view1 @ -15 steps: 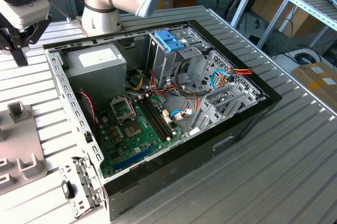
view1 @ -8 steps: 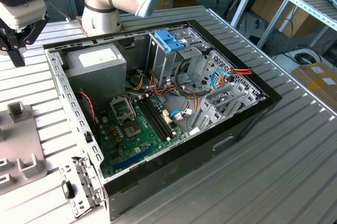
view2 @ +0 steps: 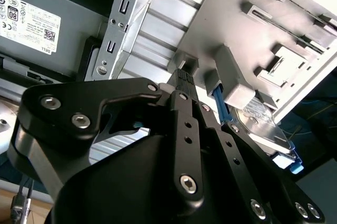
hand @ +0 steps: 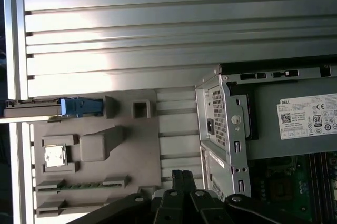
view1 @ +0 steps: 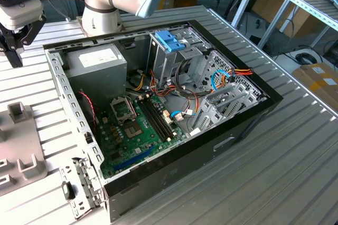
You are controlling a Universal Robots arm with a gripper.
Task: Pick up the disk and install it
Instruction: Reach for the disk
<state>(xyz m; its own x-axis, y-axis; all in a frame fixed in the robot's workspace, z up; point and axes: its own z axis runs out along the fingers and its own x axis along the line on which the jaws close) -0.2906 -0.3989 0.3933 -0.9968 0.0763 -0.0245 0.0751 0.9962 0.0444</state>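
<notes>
Gripper [hand: 181, 174]: fingers closed together, holding nothing — beside the grey fixture plate [hand: 131, 145].
Disk [hand: 37, 108]: on edge across the plate from the gripper — long axis along the table [hand: 158, 24] slats.

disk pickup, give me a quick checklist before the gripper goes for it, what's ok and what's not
1. Disk standing on edge at the grey fixture: ok.
2. Gripper empty: ok.
3. Jaws open for a grasp: not ok, they look shut.
4. Gripper lined up on the disk: not ok, it is well apart from it.
5. Drive cage slot free: cannot tell.
</notes>
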